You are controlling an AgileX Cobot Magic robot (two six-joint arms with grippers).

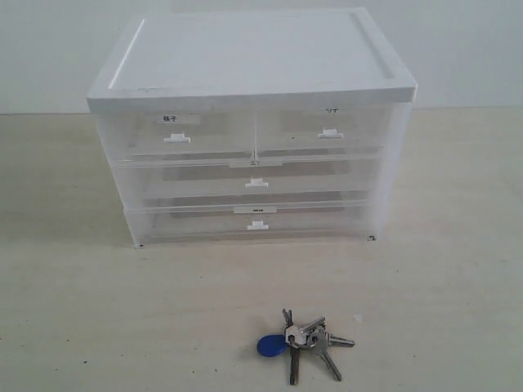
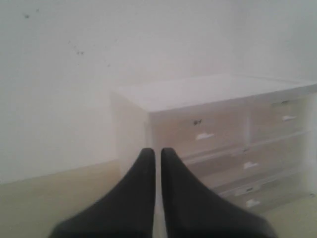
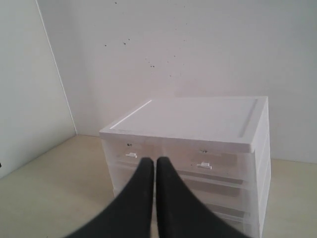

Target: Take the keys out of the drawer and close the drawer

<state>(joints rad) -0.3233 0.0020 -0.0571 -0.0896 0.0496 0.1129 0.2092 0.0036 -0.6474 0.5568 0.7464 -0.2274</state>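
a bunch of silver metal keys on one ring with a round blue fob lies flat on the pale beige worktop, out in front of the translucent plastic drawer cabinet with the white lid and well apart from it. the fob sits at the left of the bunch, and the key blades fan toward the near edge and the right. the half-width translucent drawer with the small white tab handle and faint greyish label is the upper right one in the exterior view. its front sits flush with the neighbouring half-width drawer, whose white label bears black characters, and with the two full-width drawers below. the left fingers, dark and tapered, are pressed together with only a thin slit between them and hold nothing. the right fingers are likewise closed tip to tip and empty, facing the cabinet.
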